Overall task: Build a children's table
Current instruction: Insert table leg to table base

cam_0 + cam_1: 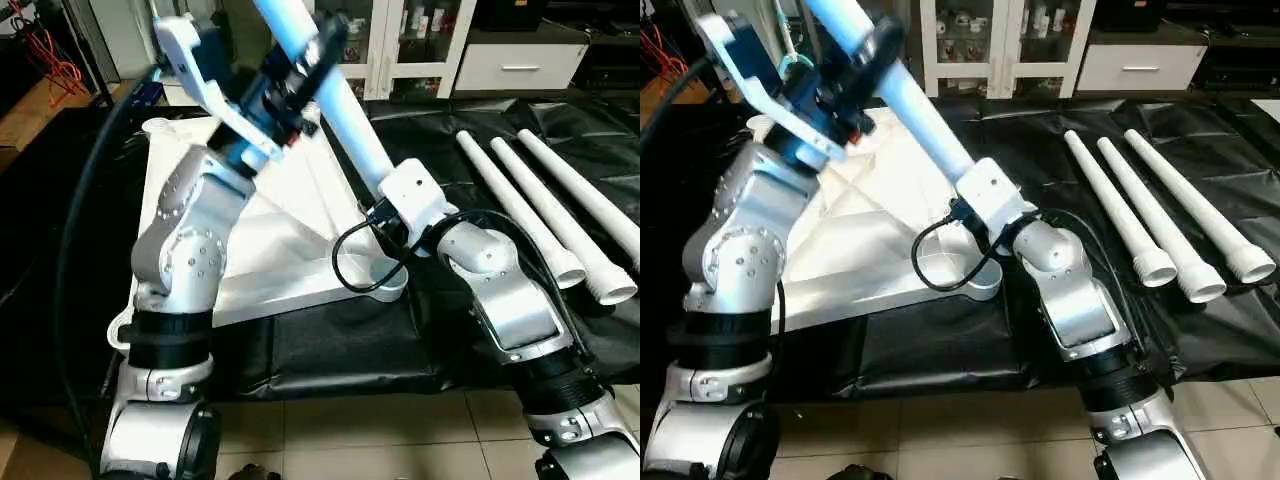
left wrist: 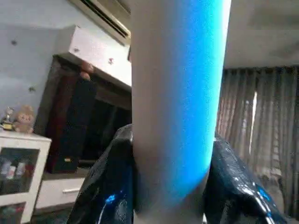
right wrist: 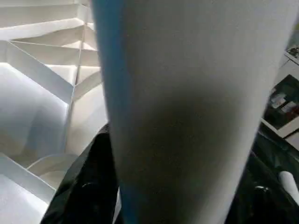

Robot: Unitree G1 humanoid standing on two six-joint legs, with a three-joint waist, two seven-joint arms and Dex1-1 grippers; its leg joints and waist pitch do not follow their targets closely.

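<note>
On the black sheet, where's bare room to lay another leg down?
Bare black sheet lies in front of the table top, and a strip between the right arm and the three loose legs. Crowded: over the table top, where both grippers meet the raised leg.

White leg [image 2: 177, 93] runs up mid-frame, blue sheen on one side, clamped btwn the left gripper [image 2: 170, 196]'s two black fingers [image 2: 110, 186]. Behind: white glass-door cabinet [image 2: 21, 172] w/ a plush toy [image 2: 25, 119] on top, dark speaker [image 2: 74, 126], wall AC unit [image 2: 103, 18], curtains [image 2: 257, 126].
</note>
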